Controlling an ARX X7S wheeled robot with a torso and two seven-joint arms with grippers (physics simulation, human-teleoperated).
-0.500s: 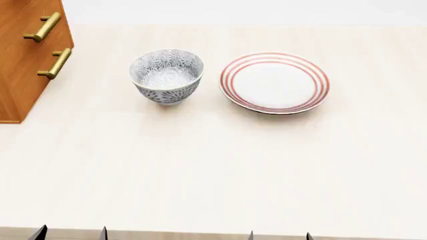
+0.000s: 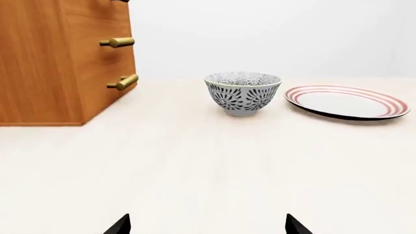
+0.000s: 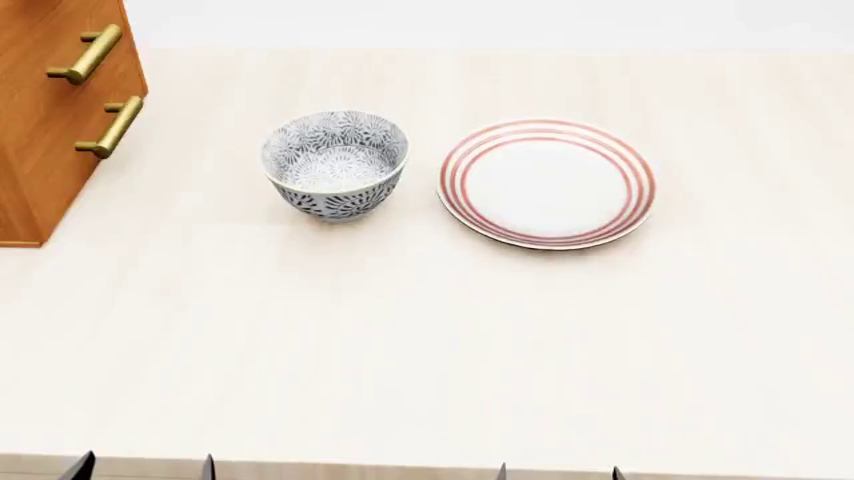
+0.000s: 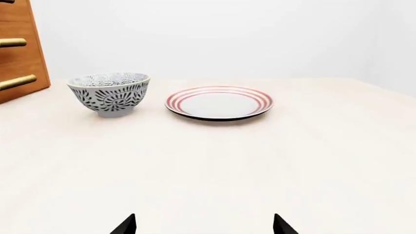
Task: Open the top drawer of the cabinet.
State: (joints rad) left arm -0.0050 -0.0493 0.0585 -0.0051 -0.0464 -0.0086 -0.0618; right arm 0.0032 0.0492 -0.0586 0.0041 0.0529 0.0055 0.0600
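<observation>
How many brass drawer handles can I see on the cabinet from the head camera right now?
2. One handle sits near the view's top edge on the cabinet, the other handle just below it. The top drawer's handle is likely out of frame above.

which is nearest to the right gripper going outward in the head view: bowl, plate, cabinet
From the right gripper at the near table edge:
1. Plate, red-ringed, straight ahead of it.
2. Bowl, patterned, off to the left of the plate.
3. Cabinet, wooden, at the far left edge.
</observation>
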